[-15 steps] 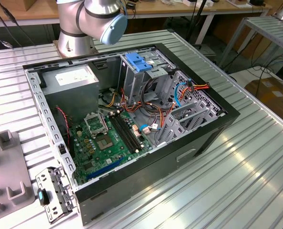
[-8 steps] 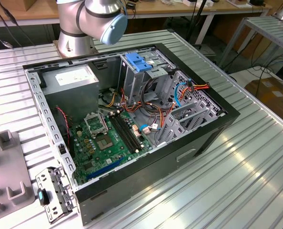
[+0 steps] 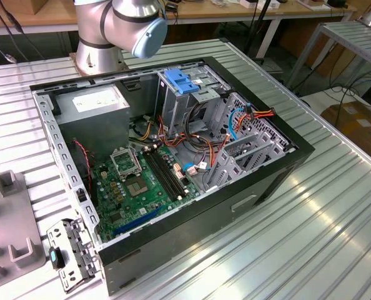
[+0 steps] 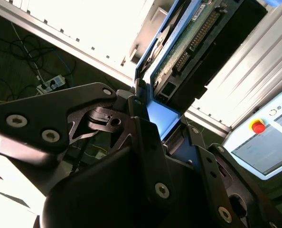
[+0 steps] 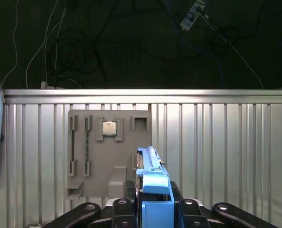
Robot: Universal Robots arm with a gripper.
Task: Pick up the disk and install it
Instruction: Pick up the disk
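Disk in its blue carrier sits clamped edge-on between the tool's black fingers, held over the ribbed metal desk close to a grey fixture plate that carries a small square chip. In the second wrist view the disk shows its green circuit board, with the carrier's blue edge running down into the tool; a pendant with a red button lies nearby. In the exterior view an open computer case lies on the middle of the desk, its motherboard and a light-blue bracket exposed, and the arm's base stands at the far edge.
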